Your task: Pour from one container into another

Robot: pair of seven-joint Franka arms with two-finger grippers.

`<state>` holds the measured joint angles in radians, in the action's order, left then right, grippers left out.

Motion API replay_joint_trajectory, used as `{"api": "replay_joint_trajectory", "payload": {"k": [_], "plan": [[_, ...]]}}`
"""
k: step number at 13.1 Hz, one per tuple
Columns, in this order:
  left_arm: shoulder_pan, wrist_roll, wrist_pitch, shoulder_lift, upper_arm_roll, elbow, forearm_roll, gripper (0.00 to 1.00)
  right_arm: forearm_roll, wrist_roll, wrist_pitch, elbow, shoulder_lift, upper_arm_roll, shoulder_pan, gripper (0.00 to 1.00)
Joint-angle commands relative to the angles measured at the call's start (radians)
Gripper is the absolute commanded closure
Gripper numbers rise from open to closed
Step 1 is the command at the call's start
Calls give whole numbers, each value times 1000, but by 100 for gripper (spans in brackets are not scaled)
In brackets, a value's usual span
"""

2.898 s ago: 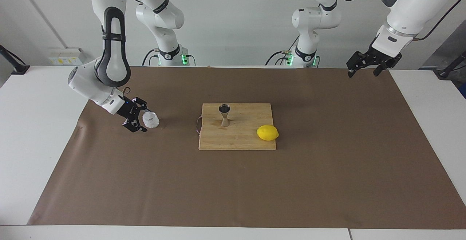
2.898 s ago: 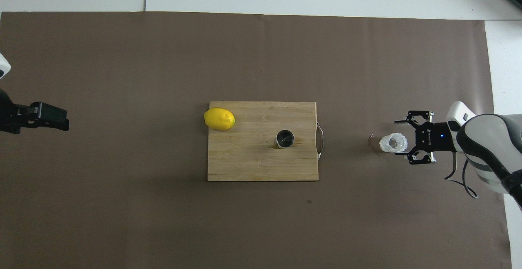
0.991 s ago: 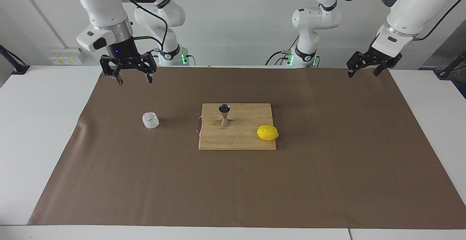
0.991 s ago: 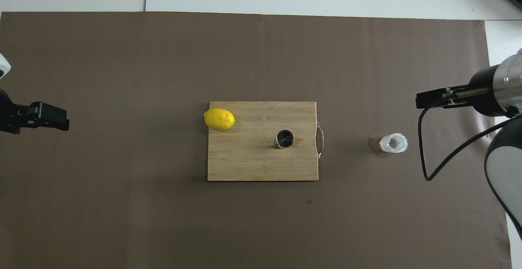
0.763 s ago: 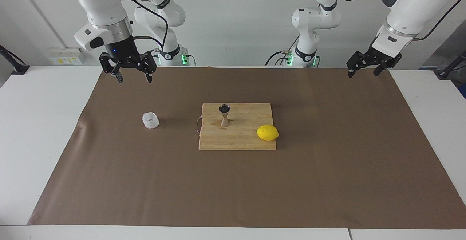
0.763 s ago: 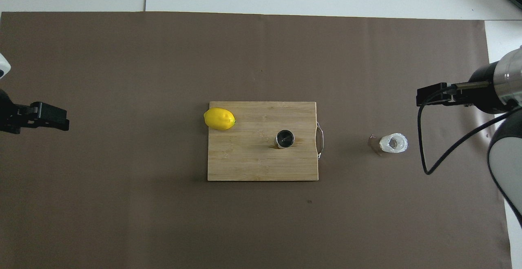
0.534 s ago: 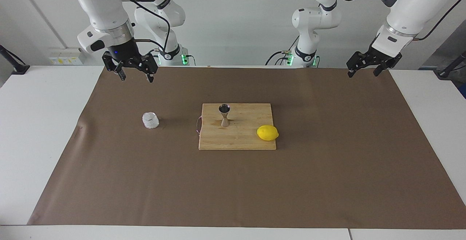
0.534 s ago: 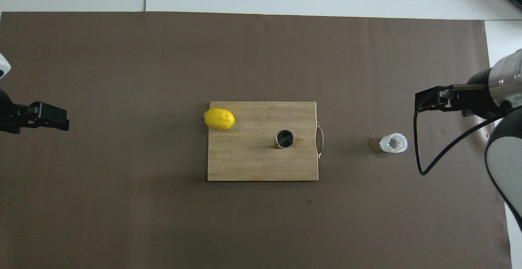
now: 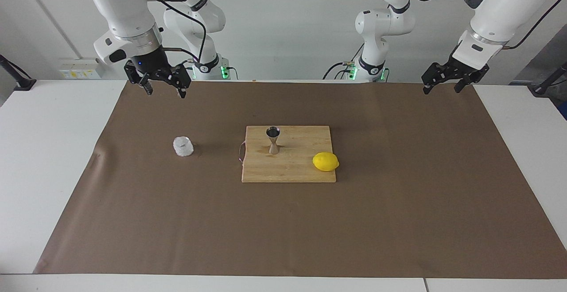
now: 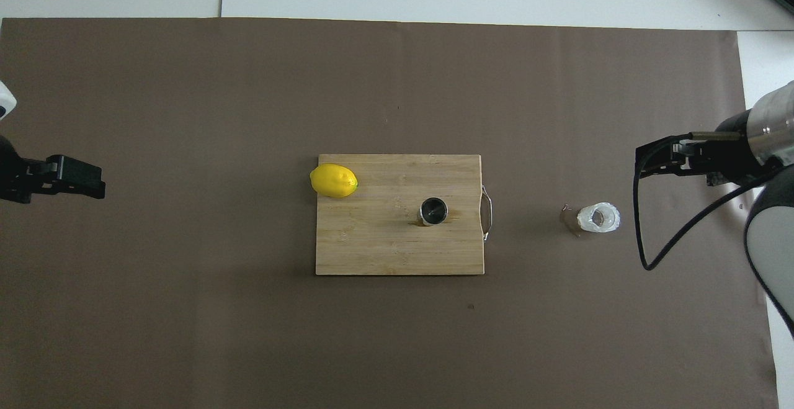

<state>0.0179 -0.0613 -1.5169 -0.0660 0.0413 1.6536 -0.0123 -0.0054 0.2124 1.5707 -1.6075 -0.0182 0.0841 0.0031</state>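
Note:
The whitish translucent cup (image 9: 183, 146) stands upright on the brown mat toward the right arm's end of the table; it also shows in the overhead view (image 10: 598, 218). The steel jigger (image 9: 273, 140) stands upright on the wooden cutting board (image 9: 292, 170), seen from above as a dark ring (image 10: 433, 211). My right gripper (image 9: 165, 91) is open and empty, raised high above the mat at the right arm's end, well apart from the cup; it also shows in the overhead view (image 10: 654, 157). My left gripper (image 9: 441, 89) is open and empty and waits raised at its own end of the table, also in the overhead view (image 10: 90, 180).
A yellow lemon (image 9: 325, 161) lies on the cutting board's corner toward the left arm's end, farther from the robots than the jigger; the overhead view shows it too (image 10: 334, 180). The board (image 10: 372, 247) has a metal handle (image 10: 487, 213) on the cup's side.
My right gripper has let go of the cup and risen nearly straight up. Over the last second it only shifted slightly. The cup, jigger and left arm have not moved.

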Motion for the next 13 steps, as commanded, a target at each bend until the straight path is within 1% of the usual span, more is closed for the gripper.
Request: {"api": "replay_joint_trajectory", "payload": {"k": [1,4,7,13], "plan": [[-3,-3,11,-15,0,8,17,0,-21,13,-21,2,-6,3,4,0],[-1,-2,11,-15,0,6,17,0,-19,10,-21,-23,-22,-9,5,0],[-1,-2,11,-15,2,8,17,0,-18,-21,-20,-34,-25,-50,31,0],[-1,-2,11,-15,0,8,17,0,-18,-48,-14,-51,-31,-52,17,0]]}}
